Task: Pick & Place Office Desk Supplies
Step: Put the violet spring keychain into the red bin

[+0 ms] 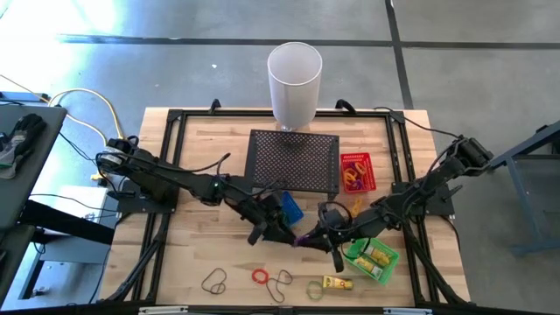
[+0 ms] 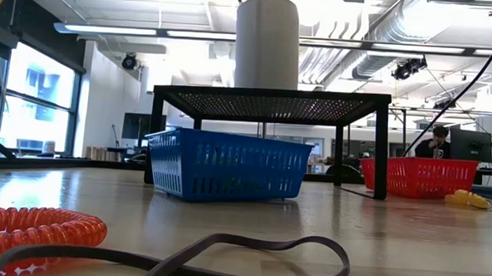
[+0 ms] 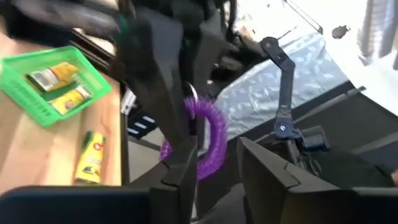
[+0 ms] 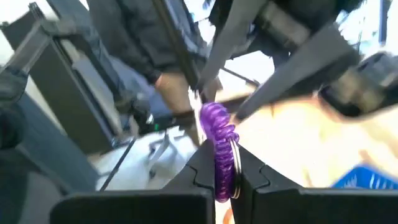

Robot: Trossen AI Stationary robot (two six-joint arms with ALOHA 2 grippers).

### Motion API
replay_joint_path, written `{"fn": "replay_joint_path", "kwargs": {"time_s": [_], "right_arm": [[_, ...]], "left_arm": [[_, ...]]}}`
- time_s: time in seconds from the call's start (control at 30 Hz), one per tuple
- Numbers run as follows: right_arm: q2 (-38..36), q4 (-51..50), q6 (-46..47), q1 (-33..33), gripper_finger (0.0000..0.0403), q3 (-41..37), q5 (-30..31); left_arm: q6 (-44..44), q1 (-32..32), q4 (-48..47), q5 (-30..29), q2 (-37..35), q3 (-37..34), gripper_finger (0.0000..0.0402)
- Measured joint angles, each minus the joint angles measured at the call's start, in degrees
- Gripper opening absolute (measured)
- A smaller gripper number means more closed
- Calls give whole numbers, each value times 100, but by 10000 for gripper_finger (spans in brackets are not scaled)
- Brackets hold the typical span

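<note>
**Purple coil mid-handover, sorting partly done**

At the centre of the high view the two arms meet above the wooden table, passing a purple spiral coil loop between them. The right gripper has its fingers pressed together on the coil, as its own wrist view shows. The left gripper has its fingers spread apart with the coil just beside one of them, so it appears to be letting go.

Some sorting looks done: the green plastic basket at lower right holds small yellow rectangular pieces, and the red plastic basket at centre right holds several coloured loops. The blue plastic basket sits under the arms; its contents cannot be seen.

Left along the bottom edge: a dark band, a red coil, another dark band, an olive loop and a yellow piece. Roughly half remains, I judge.
</note>
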Motion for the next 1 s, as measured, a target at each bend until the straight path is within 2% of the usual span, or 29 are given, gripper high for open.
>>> {"fn": "replay_joint_path", "kwargs": {"time_s": [0.1, 0.27, 0.43, 0.57, 0.63, 0.8, 1.0], "right_arm": [[-49, -632, 405, 67, 8, 0, -178], [-283, -1711, 1204, 347, 8, 2, -241], [-627, -3185, 2335, 776, 8, 2, -207], [-1125, -4846, 3797, 1207, 8, 2, 419], [-1398, -5582, 4449, 1406, 8, 2, 818], [-1992, -7335, 6109, 1700, 8, 2, 1772], [-1975, -9504, 7629, 1365, 8, 4, 1853]], "left_arm": [[2, 74, -9, -36, 0, -2, 126], [-5, 185, -425, -10, -2, -2, 131], [-20, 191, -843, 622, -2, -2, 131], [-164, 189, -1154, 1440, -2, -2, 132], [-155, 186, -1346, 1626, -2, -2, 132], [53, 165, -1863, 1573, 0, -4, 132], [307, 191, -2154, 1270, 2, -4, 132]]}}
